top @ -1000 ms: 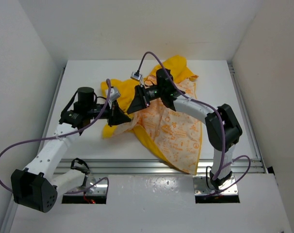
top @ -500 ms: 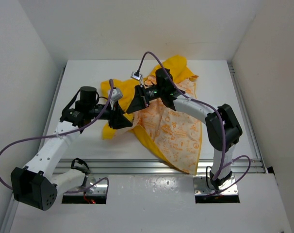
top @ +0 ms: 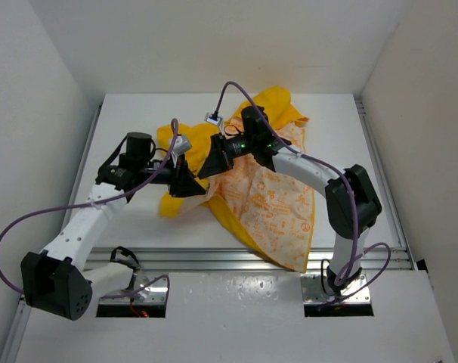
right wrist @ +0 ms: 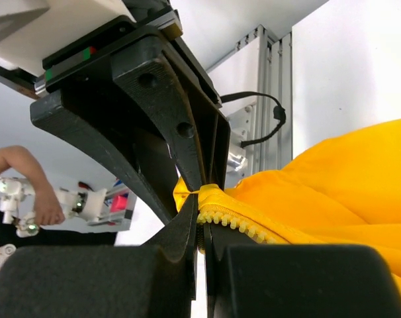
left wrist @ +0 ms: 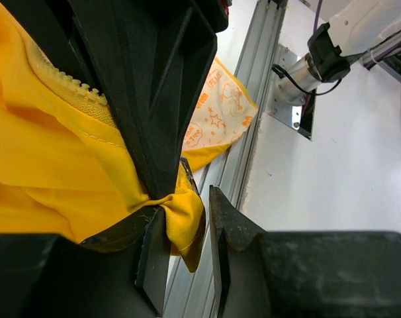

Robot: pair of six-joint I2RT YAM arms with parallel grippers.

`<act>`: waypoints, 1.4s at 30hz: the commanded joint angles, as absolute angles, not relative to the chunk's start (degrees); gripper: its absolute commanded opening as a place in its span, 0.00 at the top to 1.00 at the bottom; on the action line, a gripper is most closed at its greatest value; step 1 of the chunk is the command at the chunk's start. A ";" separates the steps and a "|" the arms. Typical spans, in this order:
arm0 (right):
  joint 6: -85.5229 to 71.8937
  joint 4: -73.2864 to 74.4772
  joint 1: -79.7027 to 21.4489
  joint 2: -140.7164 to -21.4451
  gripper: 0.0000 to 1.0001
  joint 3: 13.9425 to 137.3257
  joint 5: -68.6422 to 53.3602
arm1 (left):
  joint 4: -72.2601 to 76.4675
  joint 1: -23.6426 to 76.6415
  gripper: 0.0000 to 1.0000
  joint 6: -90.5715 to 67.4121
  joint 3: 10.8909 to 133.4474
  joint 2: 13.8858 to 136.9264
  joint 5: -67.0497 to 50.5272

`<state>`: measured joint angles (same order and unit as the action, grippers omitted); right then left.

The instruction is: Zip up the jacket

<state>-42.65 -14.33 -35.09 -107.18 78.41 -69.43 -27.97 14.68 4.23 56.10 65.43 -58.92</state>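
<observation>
Your soft bright yellow fabric jacket (top: 270,193) lies crumpled mid-table, orange-printed white lining up. Your right gripper (right wrist: 200,228) is pinched on its yellow zipper tape (right wrist: 243,225); your left gripper (left wrist: 184,228) is part open around a fabric fold

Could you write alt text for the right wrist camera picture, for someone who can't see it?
The right gripper, black fingers closed, pinches the zipper edge of the bright yellow jacket, whose zipper teeth trail rightward.

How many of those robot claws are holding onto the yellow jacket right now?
1. The left gripper is part open around a fold at the jacket's near-left edge; the right gripper clamps its zipper edge farther back, mid-table.
</observation>
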 commanded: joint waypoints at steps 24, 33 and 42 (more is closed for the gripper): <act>-29.09 -1.05 -41.22 -103.62 1.00 81.47 -69.52 | -19.60 14.50 0.74 4.13 60.21 66.45 -57.83; -28.92 -0.97 -41.40 -103.89 1.00 81.12 -69.52 | -18.02 14.50 0.62 3.60 60.21 66.45 -57.83; -29.80 -2.11 -42.10 -103.27 1.00 80.86 -69.70 | -16.71 16.08 0.72 3.08 59.68 66.45 -53.80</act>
